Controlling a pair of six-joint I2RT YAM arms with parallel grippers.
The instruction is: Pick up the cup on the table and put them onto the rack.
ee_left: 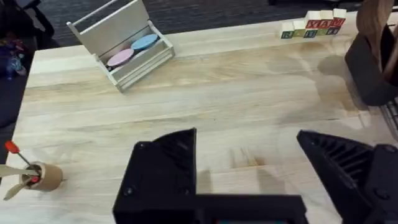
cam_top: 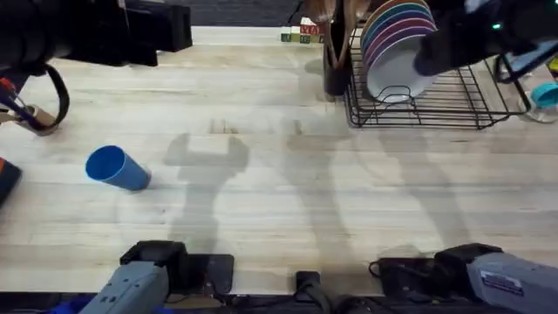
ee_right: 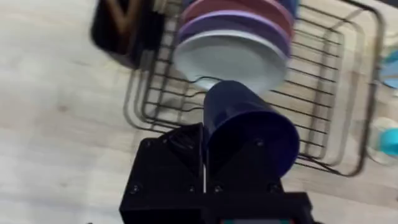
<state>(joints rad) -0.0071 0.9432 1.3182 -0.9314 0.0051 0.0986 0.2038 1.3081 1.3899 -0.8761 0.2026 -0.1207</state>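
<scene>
Rack [cam_top: 453, 103] wire is taking up the upper right of the overhead frame, black and standing on the pale wooden table [cam_top: 288, 192], with a row of multicoloured plates [cam_top: 397, 39] leaning at its left end and a dark utensil holder [cam_top: 336, 61] just beside them. The right gripper [ee_right: 205, 155] is sitting above the rack in the right wrist view, its black fingers clenching a dark navy-purple cup [ee_right: 245, 127]; the cup is lying tilted, its closed base pointing toward the white front plate [ee_right: 233, 59] and its wide mouth facing the camera. In the overhead frame the right arm is showing as a large dark blur at the upper right, over the plates. A bright blue cup [cam_top: 116, 167] is standing upright at the left of the overhead frame, mouth up, well apart from the rack. The left gripper [ee_left: 249, 155] is hanging above bare table in the left wrist view, fingers spread wide and grasping nothing. In that view, a grey tiered tray organiser [ee_left: 121, 43] is standing in the upper left, a tan holder [ee_left: 43, 176] with pens at the lower left, and lettered blocks [ee_left: 314, 25] near the upper right.
</scene>
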